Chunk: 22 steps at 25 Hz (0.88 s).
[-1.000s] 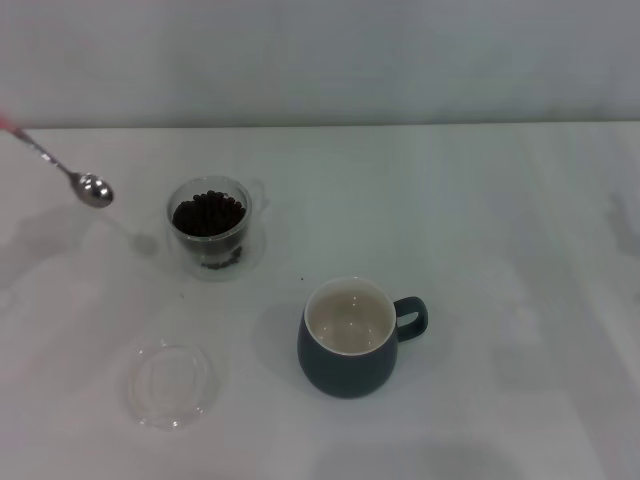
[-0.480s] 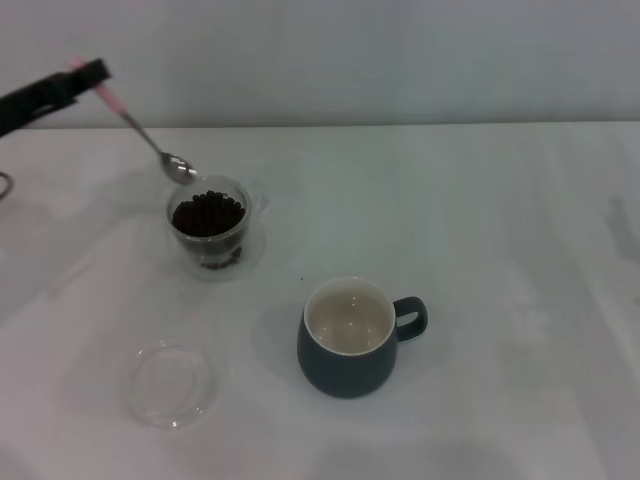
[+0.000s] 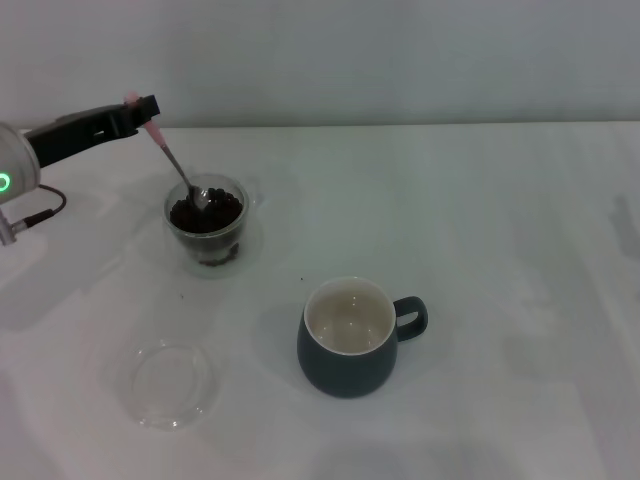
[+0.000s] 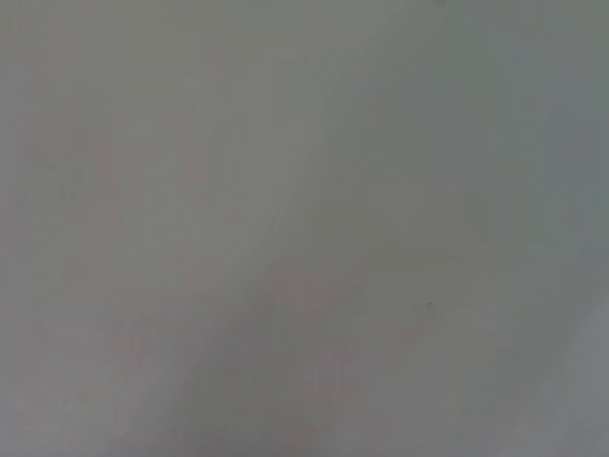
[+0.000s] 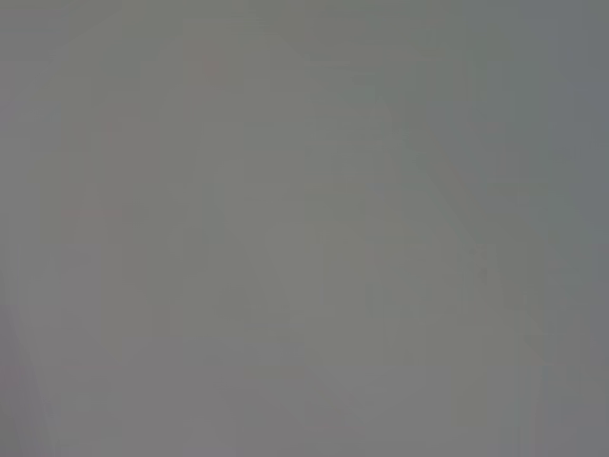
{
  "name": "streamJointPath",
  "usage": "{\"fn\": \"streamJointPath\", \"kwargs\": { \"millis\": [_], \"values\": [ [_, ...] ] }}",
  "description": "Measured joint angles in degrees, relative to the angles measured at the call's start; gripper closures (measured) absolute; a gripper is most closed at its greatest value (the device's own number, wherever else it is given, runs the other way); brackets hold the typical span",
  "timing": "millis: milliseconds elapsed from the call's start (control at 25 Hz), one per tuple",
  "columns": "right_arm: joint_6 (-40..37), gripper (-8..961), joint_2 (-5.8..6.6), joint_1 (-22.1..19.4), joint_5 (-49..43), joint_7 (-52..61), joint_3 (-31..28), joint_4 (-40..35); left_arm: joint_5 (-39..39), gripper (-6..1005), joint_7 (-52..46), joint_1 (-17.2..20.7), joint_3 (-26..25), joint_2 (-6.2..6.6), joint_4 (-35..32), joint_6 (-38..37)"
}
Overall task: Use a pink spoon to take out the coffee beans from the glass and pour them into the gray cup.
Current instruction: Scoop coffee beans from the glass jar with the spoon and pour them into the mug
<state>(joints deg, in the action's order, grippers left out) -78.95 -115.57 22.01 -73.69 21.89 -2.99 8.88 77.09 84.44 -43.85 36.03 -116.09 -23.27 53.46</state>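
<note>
- Head view: the left gripper [image 3: 143, 106] reaches in from the bench's far left edge, its pincer closed on the pink end of the metal spoon [image 3: 178, 167]. Half a second ago the spoon's bowl hung just above the rim; now it has dipped into the glass [image 3: 207, 228] and sits among the coffee beans [image 3: 212, 214], so the scooping step has begun, though I judge no beans have been lifted yet.
- The glass stands toward the far left of the bench. The gray cup [image 3: 348, 340] stands well apart from it, nearer the front edge and about mid-bench, its cream inside bare of beans. A clear round dish [image 3: 170, 384] lies near the front left corner, unmoved.
- Left wrist view: only a plain grey blur; nothing of the task can be made out.
- Right wrist view: likewise a featureless grey field. The right gripper appears nowhere, so it is probably parked out of sight.
</note>
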Motion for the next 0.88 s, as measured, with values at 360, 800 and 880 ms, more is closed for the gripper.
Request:
{"fn": "streamJointPath", "kwargs": {
  "millis": [360, 800, 880],
  "values": [
    [0.6, 212, 0.00, -0.4, 0.3, 0.0, 0.0, 0.0, 0.5, 871, 0.3, -1.3, 0.1, 0.00, 0.3, -0.7],
    [3.3, 212, 0.00, -0.7, 0.3, 0.0, 0.0, 0.4, 0.6, 871, -0.3, -3.0, -0.1, -2.12, 4.0, -6.5],
    [3.9, 212, 0.00, -0.9, 0.3, 0.0, 0.0, 0.3, 0.3, 871, -1.3, -3.3, 0.1, -2.13, 4.8, -7.7]
  ]
}}
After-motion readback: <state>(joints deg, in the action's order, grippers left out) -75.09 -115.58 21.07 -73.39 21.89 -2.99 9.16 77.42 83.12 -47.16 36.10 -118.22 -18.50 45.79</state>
